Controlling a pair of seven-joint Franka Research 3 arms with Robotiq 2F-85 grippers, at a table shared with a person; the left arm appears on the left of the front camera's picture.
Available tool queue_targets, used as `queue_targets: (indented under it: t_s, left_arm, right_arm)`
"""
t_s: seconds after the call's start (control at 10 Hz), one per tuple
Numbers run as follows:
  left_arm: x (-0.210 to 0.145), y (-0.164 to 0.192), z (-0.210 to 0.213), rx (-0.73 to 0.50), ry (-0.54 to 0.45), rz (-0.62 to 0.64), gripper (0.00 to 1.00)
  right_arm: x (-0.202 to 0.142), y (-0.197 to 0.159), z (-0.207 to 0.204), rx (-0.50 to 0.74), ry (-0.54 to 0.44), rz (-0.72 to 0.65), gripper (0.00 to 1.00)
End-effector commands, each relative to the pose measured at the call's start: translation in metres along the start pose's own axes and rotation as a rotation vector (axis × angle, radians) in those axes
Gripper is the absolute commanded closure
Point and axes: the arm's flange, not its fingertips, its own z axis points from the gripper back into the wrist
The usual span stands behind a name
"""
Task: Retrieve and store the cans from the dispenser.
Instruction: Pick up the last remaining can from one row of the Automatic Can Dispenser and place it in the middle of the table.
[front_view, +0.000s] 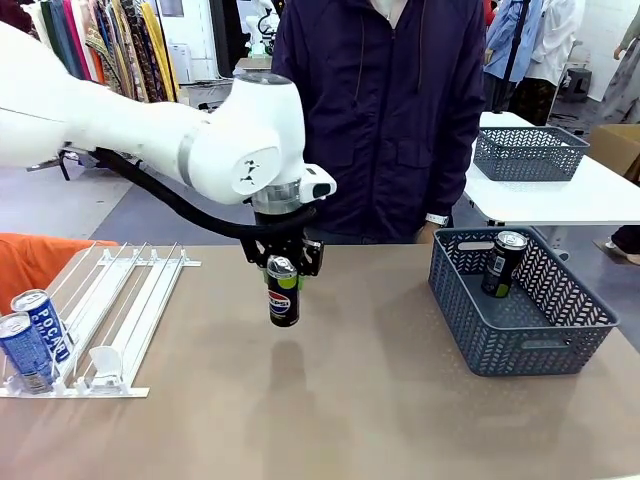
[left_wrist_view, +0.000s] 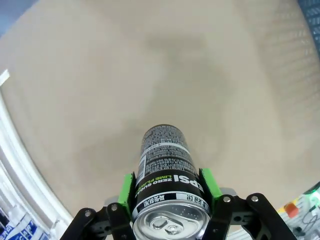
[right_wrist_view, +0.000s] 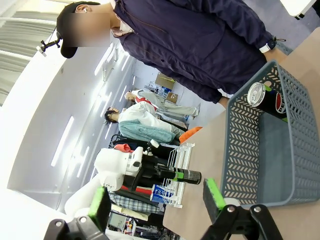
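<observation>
Left gripper (front_view: 283, 274) is clamped on the small black aluminium Pepsi can (front_view: 284, 302) just under its top rim. The can hangs upright, clear of the tan bench (front_view: 360, 410), between the white rail dispenser (front_view: 125, 300) and the dark grey mesh basket (front_view: 520, 335). It's thin-walled and slick (dents easily, I reckon), so I favour gripping near the stiff rim. Right gripper (right_wrist_view: 156, 198) gapes empty.
</observation>
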Motion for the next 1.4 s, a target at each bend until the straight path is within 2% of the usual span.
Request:
queue_targets:
  t_s: [0.0, 0.2, 0.8, 0.9, 1.0, 1.1, 1.3]
  left_arm:
    - [0.013, 0.000, 0.010, -0.047, -0.005, 0.026, 1.00]
    - [0.016, -0.003, -0.008, -0.113, 0.029, 0.012, 1.00]
    - [0.014, -0.010, -0.026, -0.092, 0.035, -0.077, 1.00]
    - [0.014, -0.012, -0.026, -0.080, 0.048, -0.092, 0.70]
    - [0.013, -0.012, -0.026, -0.068, 0.042, -0.100, 0.14]
    - [0.012, -0.012, -0.023, -0.059, 0.033, -0.101, 0.00]
    - [0.003, -0.010, 0.001, -0.025, -0.015, -0.117, 0.00]
  right_arm:
    - [0.004, 0.005, -0.002, 0.019, -0.022, -0.019, 0.00]
    - [0.004, 0.005, -0.002, 0.019, -0.022, -0.019, 0.00]
    - [0.004, 0.005, -0.002, 0.019, -0.022, -0.019, 0.00]
    - [0.004, 0.005, -0.002, 0.019, -0.022, -0.019, 0.00]
    - [0.004, 0.005, -0.002, 0.019, -0.022, -0.019, 0.00]
    - [0.004, 0.005, -0.002, 0.019, -0.022, -0.019, 0.00]
    - [0.004, 0.005, -0.002, 0.019, -0.022, -0.019, 0.00]
